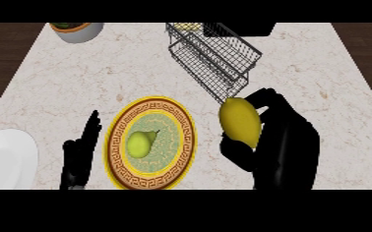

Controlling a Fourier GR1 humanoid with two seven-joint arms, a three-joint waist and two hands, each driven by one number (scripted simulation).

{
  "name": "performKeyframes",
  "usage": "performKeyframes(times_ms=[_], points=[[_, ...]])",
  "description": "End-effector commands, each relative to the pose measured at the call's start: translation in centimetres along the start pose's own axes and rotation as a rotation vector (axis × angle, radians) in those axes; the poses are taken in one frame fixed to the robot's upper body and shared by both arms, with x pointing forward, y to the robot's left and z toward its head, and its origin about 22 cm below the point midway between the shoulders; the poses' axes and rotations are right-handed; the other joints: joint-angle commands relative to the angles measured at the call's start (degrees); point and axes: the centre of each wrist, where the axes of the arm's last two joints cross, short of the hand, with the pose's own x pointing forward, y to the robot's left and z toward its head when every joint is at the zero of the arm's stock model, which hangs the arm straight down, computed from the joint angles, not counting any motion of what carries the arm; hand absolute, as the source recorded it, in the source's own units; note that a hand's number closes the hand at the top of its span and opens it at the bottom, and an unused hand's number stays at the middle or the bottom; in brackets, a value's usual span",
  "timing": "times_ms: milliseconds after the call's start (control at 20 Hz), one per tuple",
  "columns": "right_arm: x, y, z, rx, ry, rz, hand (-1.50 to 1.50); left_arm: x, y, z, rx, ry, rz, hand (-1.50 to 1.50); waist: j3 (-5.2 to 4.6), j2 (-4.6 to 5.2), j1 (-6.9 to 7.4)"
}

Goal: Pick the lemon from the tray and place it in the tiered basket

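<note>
Marble counter [102, 73], seen from above. Lemon [240, 122] raised off the patterned tray [116, 142], wrapped by curled right hand [287, 147] fingers, just below tiered basket [214, 54]. Left hand [80, 157] resting beside tray, fingers straight together.

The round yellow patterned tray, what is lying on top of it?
A small green pear lies on the round yellow patterned tray, near its middle. Nothing else shows on it. The yellow lemon is off to the side, held in the right robot hand.
</note>
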Motion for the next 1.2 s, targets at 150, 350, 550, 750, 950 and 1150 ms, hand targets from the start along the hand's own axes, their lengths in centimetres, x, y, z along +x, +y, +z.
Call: performKeyframes(times_ms=[150,350,550,750,950,1150], points=[[3.6,-4.6,0.8,-0.144,0.117,0.068,1.5,0.6,-0.3,-0.2,-0.02,-0.01,0.011,0.0,0.01,0.41,0.92],[4.7,-5.2,-0.5,-0.169,0.129,0.072,1.5,0.9,-0.2,0.1,-0.022,-0.002,0.005,0.0,-0.01,0.4,1.39],[6.5,-6.0,-2.7,-0.177,0.153,0.066,1.5,-0.7,-1.3,0.5,-0.036,0.0,-0.003,0.0,-0.05,0.59,1.73],[8.4,-5.9,-5.9,-0.182,0.195,0.051,1.5,-0.1,-2.5,-0.1,-0.044,0.004,0.004,0.0,-0.02,0.98,2.09],[8.7,-4.8,-10.1,-0.145,0.221,0.053,1.5,0.8,-1.8,-0.3,-0.039,-0.032,0.002,0.0,0.12,1.22,2.31],[11.3,-4.5,-11.7,-0.09,0.184,0.076,1.5,-0.4,-0.5,0.1,-0.033,-0.027,-0.015,0.0,0.12,1.07,2.37]])
